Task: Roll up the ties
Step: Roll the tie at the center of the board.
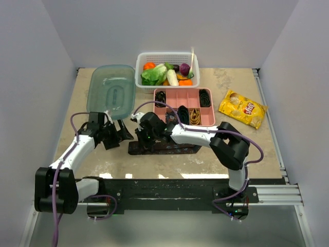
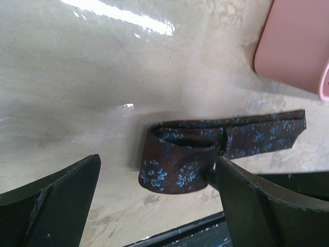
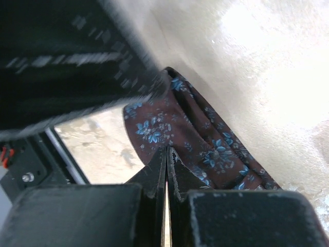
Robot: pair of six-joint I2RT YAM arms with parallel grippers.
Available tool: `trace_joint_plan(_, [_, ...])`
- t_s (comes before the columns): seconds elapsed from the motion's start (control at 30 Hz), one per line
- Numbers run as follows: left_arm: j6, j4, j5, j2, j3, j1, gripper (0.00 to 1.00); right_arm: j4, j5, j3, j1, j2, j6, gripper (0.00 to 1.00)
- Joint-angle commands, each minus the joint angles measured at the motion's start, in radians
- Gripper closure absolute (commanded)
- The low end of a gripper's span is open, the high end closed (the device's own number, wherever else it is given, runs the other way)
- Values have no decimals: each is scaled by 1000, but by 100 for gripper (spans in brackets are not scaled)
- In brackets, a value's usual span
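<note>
A dark maroon tie with blue flowers lies along the table's front. Its left end is folded into a loose, partly rolled loop, and its tail runs off to the right. My left gripper is open, one finger on each side of the loop, holding nothing. The right gripper is shut, its tips pressed against the tie's fabric at the loop. Coiled black ties and a gold one sit in the pink tray.
The pink divided tray stands just behind the tie, its corner close to the left gripper. A white basket of vegetables is at the back, a teal lid at back left, a yellow chip bag on the right.
</note>
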Motion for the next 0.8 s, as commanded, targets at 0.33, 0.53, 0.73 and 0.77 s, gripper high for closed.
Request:
trace_joint_plan(0.33, [-10,176,172,-30,-120,10,16,4,61,-44,-1,38,-18,100])
trace_joint_plan(0.53, [-53,288,226,-29,-195,-4,22,21,46,-65,-2,58,-10,100])
trace_joint_plan(0.73, [-64,332,180,-40,-210,-54,25,24,32,-62,-11,66,-6,100])
trace_joint_plan(0.77, [-69,345,177,-40,-221,-62,25,25,18,-62,-14,66,-6,100])
